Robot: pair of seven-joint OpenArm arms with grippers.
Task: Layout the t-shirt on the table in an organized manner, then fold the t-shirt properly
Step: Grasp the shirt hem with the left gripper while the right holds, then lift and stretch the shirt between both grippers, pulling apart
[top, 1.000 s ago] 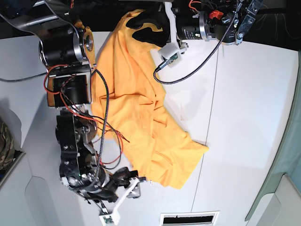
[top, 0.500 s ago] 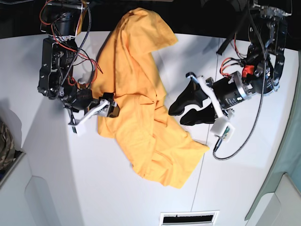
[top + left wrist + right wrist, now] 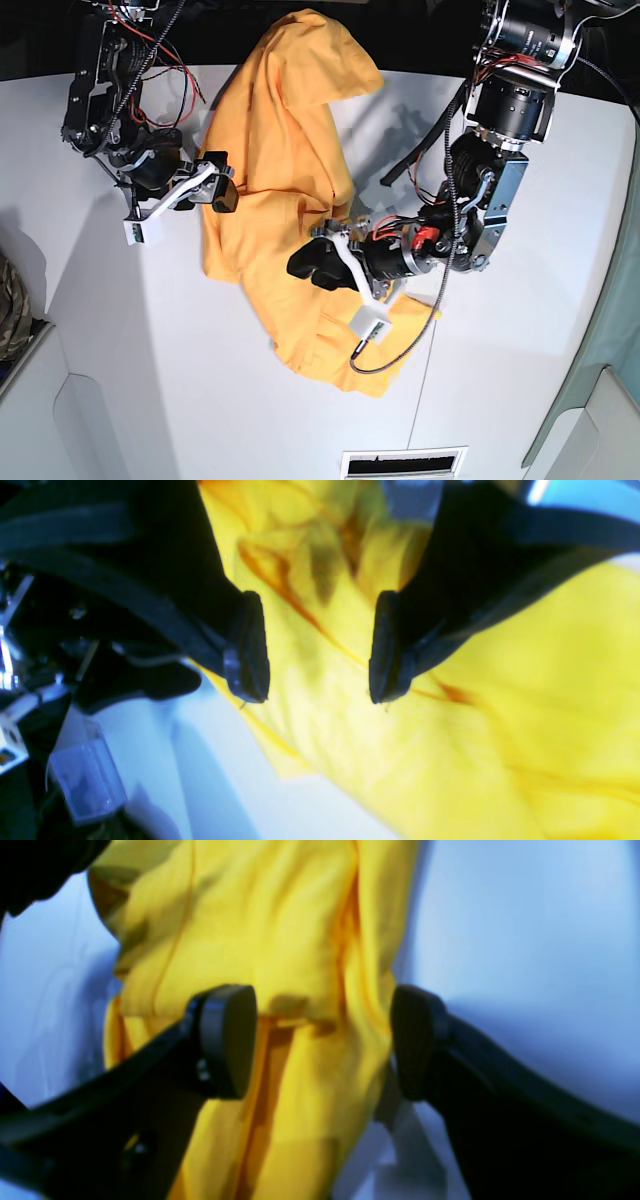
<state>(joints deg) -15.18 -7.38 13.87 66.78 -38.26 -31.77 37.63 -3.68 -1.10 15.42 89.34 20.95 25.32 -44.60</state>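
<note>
Both grippers are unclenched over the crumpled orange-yellow cotton t-shirt (image 3: 285,190). Left gripper (image 3: 315,645) straddles a raised crease mid-shirt; right gripper (image 3: 322,1040) brackets a bunched edge at the shirt's side. The shirt lies rumpled on the matte white table (image 3: 520,330), so layout is unfinished. Next, probably: pinch, then spread. Camouflage-patterned cloth (image 3: 10,310) sits well apart, unobstructing.

Camo cloth (image 3: 10,305) at edge, teal curtain (image 3: 600,330).
</note>
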